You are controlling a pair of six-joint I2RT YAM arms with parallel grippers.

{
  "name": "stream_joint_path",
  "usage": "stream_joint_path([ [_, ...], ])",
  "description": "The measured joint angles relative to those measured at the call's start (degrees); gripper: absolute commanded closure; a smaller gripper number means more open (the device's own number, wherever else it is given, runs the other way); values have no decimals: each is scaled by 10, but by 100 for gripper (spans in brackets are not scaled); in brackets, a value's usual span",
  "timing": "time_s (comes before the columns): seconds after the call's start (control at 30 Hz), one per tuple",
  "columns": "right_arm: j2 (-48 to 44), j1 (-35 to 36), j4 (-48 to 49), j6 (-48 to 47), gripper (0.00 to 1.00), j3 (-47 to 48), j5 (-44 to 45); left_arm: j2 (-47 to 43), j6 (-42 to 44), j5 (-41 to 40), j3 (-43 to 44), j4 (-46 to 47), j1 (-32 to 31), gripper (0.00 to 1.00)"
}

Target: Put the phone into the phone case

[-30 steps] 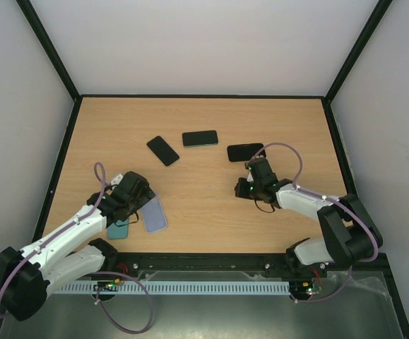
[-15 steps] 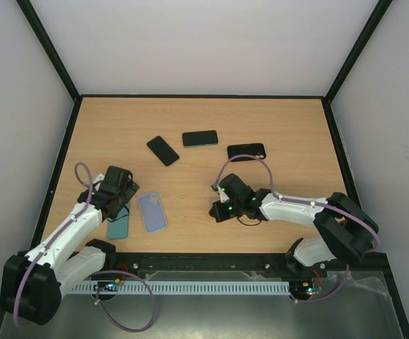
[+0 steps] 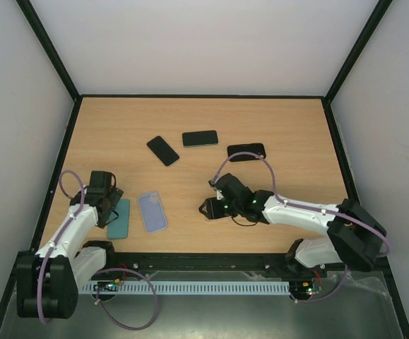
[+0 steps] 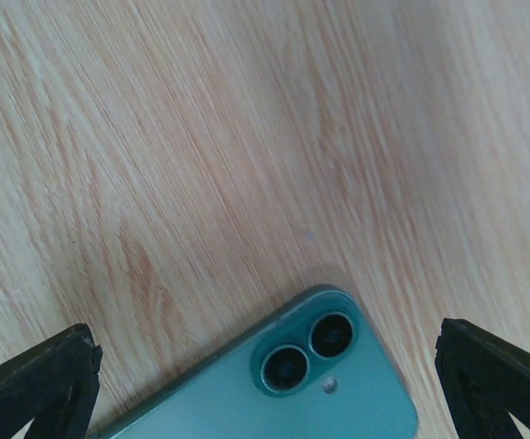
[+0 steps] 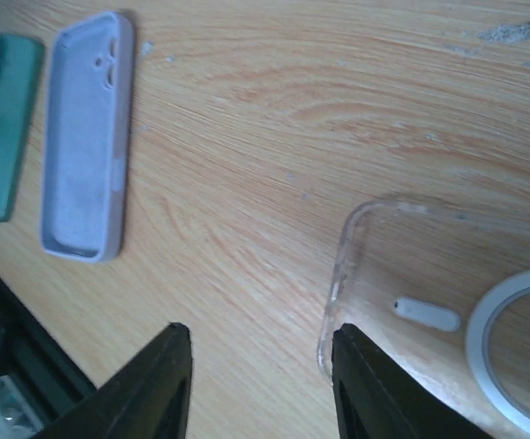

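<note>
Nothing seated yet. Green phone (image 3: 119, 219) lies camera-side up on the table (image 3: 190, 120), just beside the lilac case (image 3: 152, 212), not touching. The case sits cavity up and empty. Left gripper (image 3: 109, 203) hovers over the phone's camera end, jaws wide, holding nothing. Right gripper (image 5: 260, 384) is part-open above a clear case (image 5: 429, 293), gripping nothing I can see. You have the whole job left: pick, probably flip, align, press in.

Wooden table (image 3: 204, 120) with pale oak grain, bordered by a black frame (image 3: 203, 96). White enclosure walls (image 3: 204, 42) rise behind and on both sides of the table. A white slotted rail (image 3: 204, 288) runs along the table's near edge.
</note>
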Motion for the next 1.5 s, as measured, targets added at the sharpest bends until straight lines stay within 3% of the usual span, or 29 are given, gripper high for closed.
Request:
stream_joint_path([
  [0.1, -29, 3, 17, 40, 47, -16, 1, 20, 2, 6, -10, 17, 7, 0],
  [0.57, -109, 5, 18, 209, 41, -71, 162, 50, 28, 48, -16, 99, 11, 1],
  [0.83, -115, -11, 16, 205, 36, -56, 255, 8, 15, 98, -23, 90, -25, 1],
  [1.03, -28, -26, 58, 105, 33, 14, 256, -7, 44, 113, -11, 78, -53, 0],
  [1.5, 310, -27, 66, -38, 23, 342, 219, -138, 127, 150, 11, 43, -62, 0],
])
